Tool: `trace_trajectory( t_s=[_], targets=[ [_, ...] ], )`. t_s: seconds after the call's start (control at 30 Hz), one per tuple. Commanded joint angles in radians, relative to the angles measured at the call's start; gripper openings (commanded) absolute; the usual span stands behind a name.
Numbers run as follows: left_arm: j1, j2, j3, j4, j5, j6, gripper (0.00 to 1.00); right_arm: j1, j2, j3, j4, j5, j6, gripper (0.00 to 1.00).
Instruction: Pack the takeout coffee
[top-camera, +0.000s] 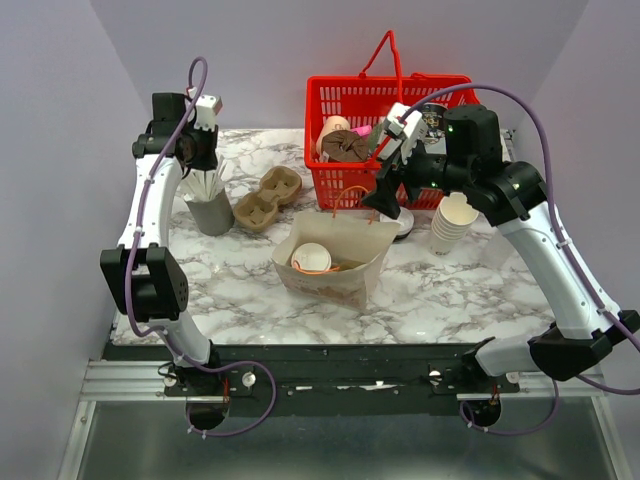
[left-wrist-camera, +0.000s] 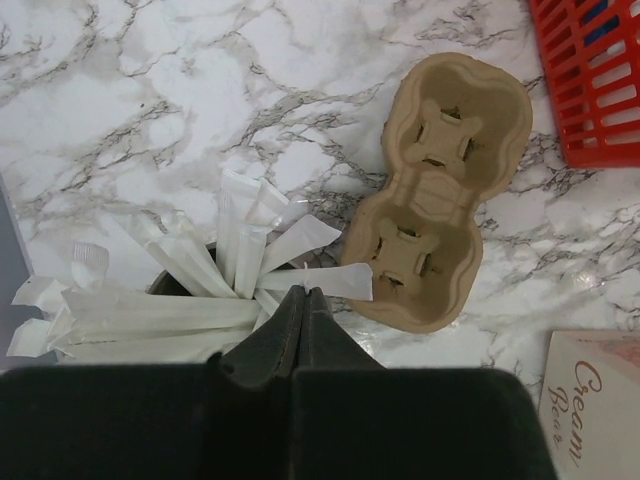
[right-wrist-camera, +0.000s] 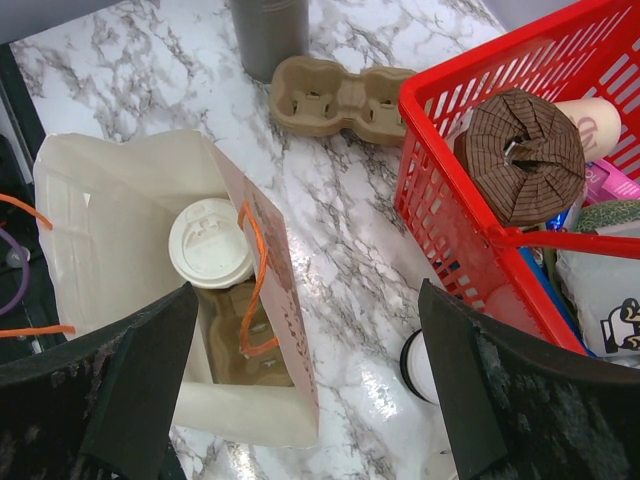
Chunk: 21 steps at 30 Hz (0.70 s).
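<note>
The takeout coffee (right-wrist-camera: 210, 243), a small white cup with a round lid, stands inside the open brown paper bag (right-wrist-camera: 110, 220), on a cardboard carrier in the bag's bottom. It also shows in the top view (top-camera: 312, 258), in the bag (top-camera: 350, 235) at the table's middle. My right gripper (right-wrist-camera: 310, 400) is open wide and empty, hovering above the bag's right side (top-camera: 385, 197). My left gripper (left-wrist-camera: 303, 293) is shut, above a grey cup of white wrapped straws (left-wrist-camera: 180, 300) at the back left (top-camera: 193, 160).
A two-cup cardboard carrier (top-camera: 268, 197) lies beside the grey straw cup (top-camera: 212, 212). A red basket (top-camera: 440, 90) with goods stands at the back right. A short stack of lids (top-camera: 403, 222) and a stack of lidless cups (top-camera: 455, 220) stand right of the bag.
</note>
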Motion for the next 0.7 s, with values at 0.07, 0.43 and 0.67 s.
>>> trace_trajectory(
  t_s=[0.07,0.43,0.67],
  targets=[
    [-0.005,-0.076,0.066,-0.002,-0.003,0.022,0.00,-0.005,-0.024,-0.013,0.021,0.007,-0.010,1.00],
    [-0.013,-0.293,0.241,-0.033,0.088,0.029,0.00,-0.005,-0.004,0.010,0.027,0.045,-0.013,1.00],
    [-0.014,-0.415,0.252,-0.016,0.550,-0.011,0.00,-0.050,0.032,0.099,0.046,0.111,0.030,1.00]
  ],
)
